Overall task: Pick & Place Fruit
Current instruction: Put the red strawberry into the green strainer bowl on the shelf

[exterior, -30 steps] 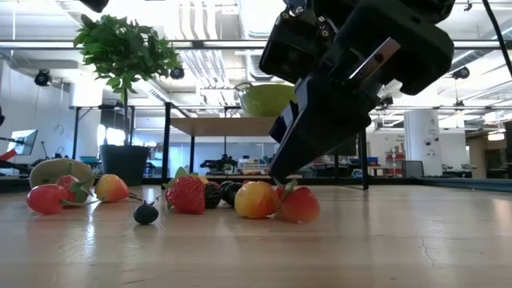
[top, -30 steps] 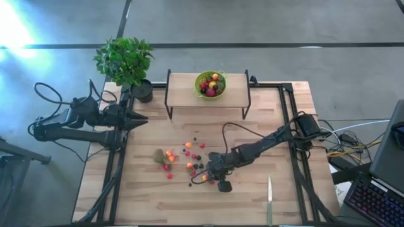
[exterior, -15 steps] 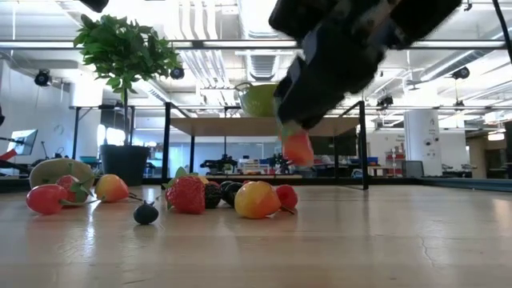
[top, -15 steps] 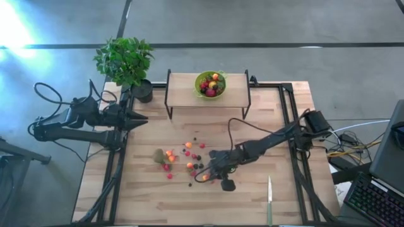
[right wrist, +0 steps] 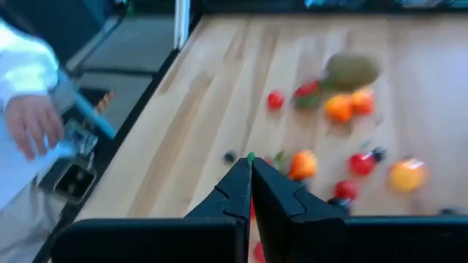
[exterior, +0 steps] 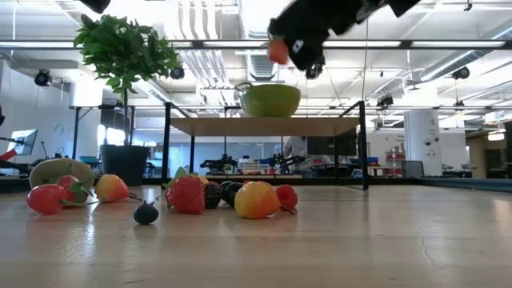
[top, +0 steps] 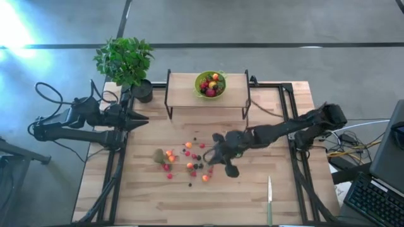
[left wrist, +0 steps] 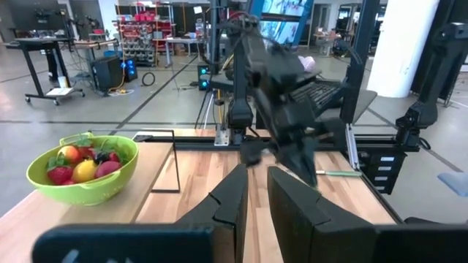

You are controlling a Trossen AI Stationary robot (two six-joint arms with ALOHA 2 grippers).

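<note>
Several tiny red, orange, yellow and dark fruits [top: 187, 161] lie scattered mid-table, with a brown kiwi [top: 159, 156] at their left. In the low view the kiwi [exterior: 58, 170] lies on the left, with a strawberry [exterior: 186, 194] and a peach-coloured fruit [exterior: 256, 200] near the middle. My right gripper [top: 210, 154] hangs high over this scatter, shut on one small red-orange fruit [exterior: 278, 52]. My left gripper [top: 142, 120] waits at the table's left edge, slightly open and holding nothing. The lime-green bowl [top: 210, 84] holds several fruits and stands on a raised shelf at the far side. My right gripper pinches the small red-orange fruit between its two fingertips [exterior: 298, 50]. The fingers slant down from the table's right side. In the right wrist view only a green tip [right wrist: 250, 156] of the fruit shows above the shut fingers. The fruit is lifted clear, above the bowl's height in the low view.
A potted plant [top: 126, 63] stands at the far left corner beside the shelf [top: 183, 94]. A slim knife [top: 269, 198] lies near the front right. A person's hand and white sleeve [right wrist: 29, 124] show beyond the table's edge in the right wrist view.
My right gripper has risen from the table with the red-orange fruit, which lay beside the peach-coloured one and now hangs clear. It has also gone toward the table's far edge and tipped closer to level. The other fruits stay put.
</note>
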